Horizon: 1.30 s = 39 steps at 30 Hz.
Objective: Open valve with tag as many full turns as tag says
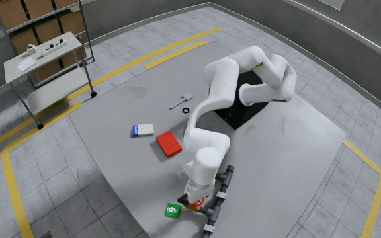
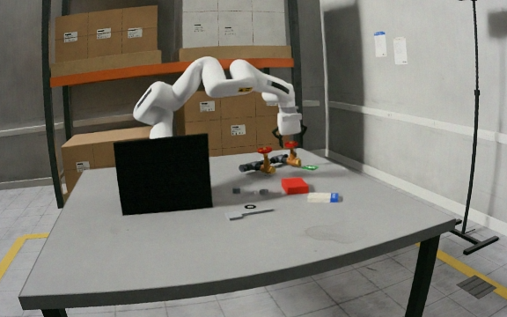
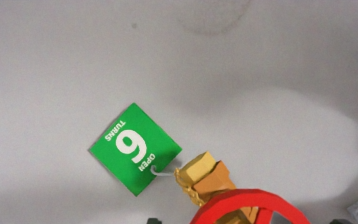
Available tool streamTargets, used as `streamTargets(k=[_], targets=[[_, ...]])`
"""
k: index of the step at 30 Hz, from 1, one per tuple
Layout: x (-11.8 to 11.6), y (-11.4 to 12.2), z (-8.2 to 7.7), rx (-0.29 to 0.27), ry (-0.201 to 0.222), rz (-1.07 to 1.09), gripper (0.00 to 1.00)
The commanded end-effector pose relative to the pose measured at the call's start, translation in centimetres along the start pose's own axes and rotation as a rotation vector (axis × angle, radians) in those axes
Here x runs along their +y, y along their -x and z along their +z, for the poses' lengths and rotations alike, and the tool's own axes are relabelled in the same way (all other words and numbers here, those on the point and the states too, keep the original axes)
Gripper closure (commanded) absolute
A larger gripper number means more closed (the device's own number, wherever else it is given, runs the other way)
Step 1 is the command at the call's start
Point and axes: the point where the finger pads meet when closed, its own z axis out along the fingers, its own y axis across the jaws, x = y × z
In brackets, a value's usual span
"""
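A grey pipe [image 1: 222, 186] [image 2: 249, 167] lies near the table's edge and carries two brass valves with red handwheels. A green tag [image 1: 172, 210] [image 2: 310, 167] [image 3: 135, 148] reading "OPEN 6 TURNS" is chained to the end valve [image 2: 293, 160] [image 3: 206, 177]. That valve's red handwheel [image 1: 200, 201] [image 2: 291, 143] [image 3: 240, 206] sits right below my gripper [image 1: 190, 199] [image 2: 290, 136]. The gripper is open and holds nothing; its fingertips hang just above the wheel, one on either side. The other valve [image 2: 265, 158] stands further along the pipe; in the top view my arm hides it.
A red block [image 1: 169, 143] [image 2: 295, 185], a white and blue box [image 1: 143, 129] [image 2: 323, 197], a black ring [image 1: 186, 110] [image 2: 246, 207] and a flat grey tool [image 1: 181, 100] [image 2: 246, 214] lie mid-table. The black base box [image 1: 243, 112] [image 2: 163, 173] stands beside them.
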Motion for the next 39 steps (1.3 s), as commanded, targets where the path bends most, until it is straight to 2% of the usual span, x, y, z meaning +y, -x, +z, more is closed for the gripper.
streamTargets(k=[1,6,13,15,18,30,32,33,39], targets=[[-0.13,0.05,-0.20,-0.001,-0.005,0.085,0.00],[-0.13,0.05,-0.20,-0.002,-0.005,0.311,0.00],[-0.13,0.05,-0.20,-0.003,-0.003,0.749,0.00],[-0.13,0.05,-0.20,-0.003,-0.003,0.749,0.00],[-0.13,0.06,-0.20,-0.004,-0.003,0.999,0.00],[-0.13,0.06,-0.21,-0.007,0.015,1.706,0.00],[-0.13,0.06,-0.21,-0.007,0.015,1.706,0.00],[-0.13,0.06,-0.21,-0.006,0.014,1.884,0.00],[-0.13,0.06,-0.21,-0.005,0.020,2.188,0.00]])
